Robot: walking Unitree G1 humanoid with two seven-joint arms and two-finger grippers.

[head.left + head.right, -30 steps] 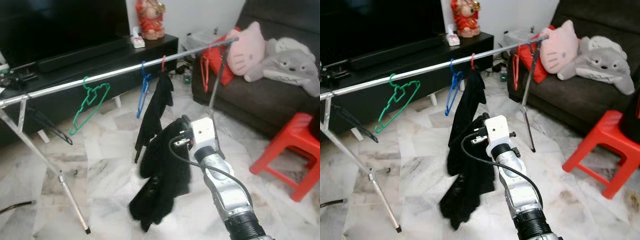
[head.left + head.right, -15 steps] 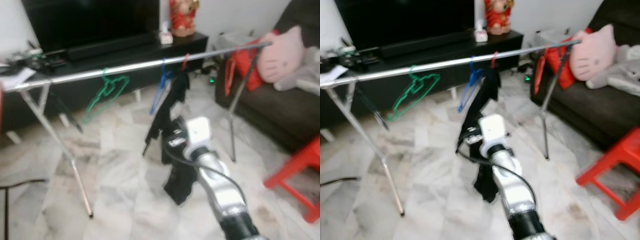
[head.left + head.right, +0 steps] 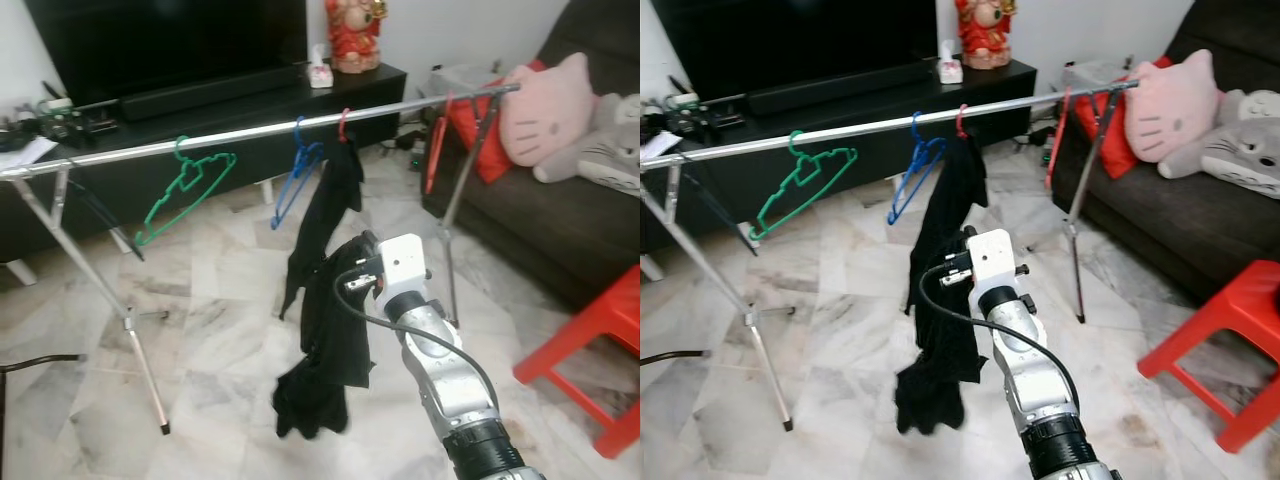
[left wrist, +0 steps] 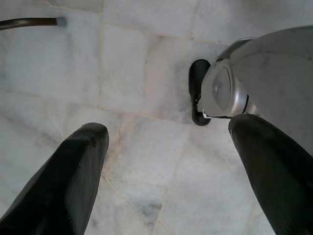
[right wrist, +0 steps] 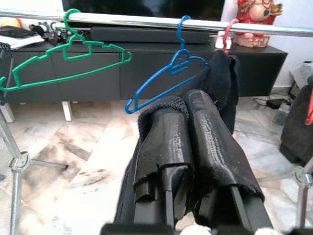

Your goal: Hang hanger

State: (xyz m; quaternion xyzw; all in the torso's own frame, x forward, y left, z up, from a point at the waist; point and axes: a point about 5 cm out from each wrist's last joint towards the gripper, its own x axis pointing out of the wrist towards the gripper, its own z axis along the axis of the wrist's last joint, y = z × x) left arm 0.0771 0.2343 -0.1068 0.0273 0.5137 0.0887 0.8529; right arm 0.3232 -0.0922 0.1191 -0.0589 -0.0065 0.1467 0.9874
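Observation:
A silver clothes rail (image 3: 240, 133) crosses the room with a green hanger (image 3: 190, 190), a blue hanger (image 3: 295, 175) and a pink-red hanger (image 3: 343, 122) on it. A black garment (image 3: 325, 210) hangs from the pink-red hanger. My right gripper (image 5: 188, 105) is shut on black cloth (image 3: 330, 340), which drapes down toward the floor, below and in front of the rail. I cannot tell whether this cloth is part of the hung garment. My left gripper (image 4: 168, 129) hangs open over the marble floor, holding nothing.
Rack legs (image 3: 140, 350) stand at the left and under the right end (image 3: 450, 240), where a red hanger (image 3: 432, 150) hangs. A black TV cabinet (image 3: 200, 110) is behind. Sofa with plush toys (image 3: 560, 170) and red stool (image 3: 590, 350) at right. Dark cable (image 3: 40, 362) on floor.
The whole picture has shifted and passed through blur, so the camera moved. My right gripper keeps its hold on the black cloth below the rail.

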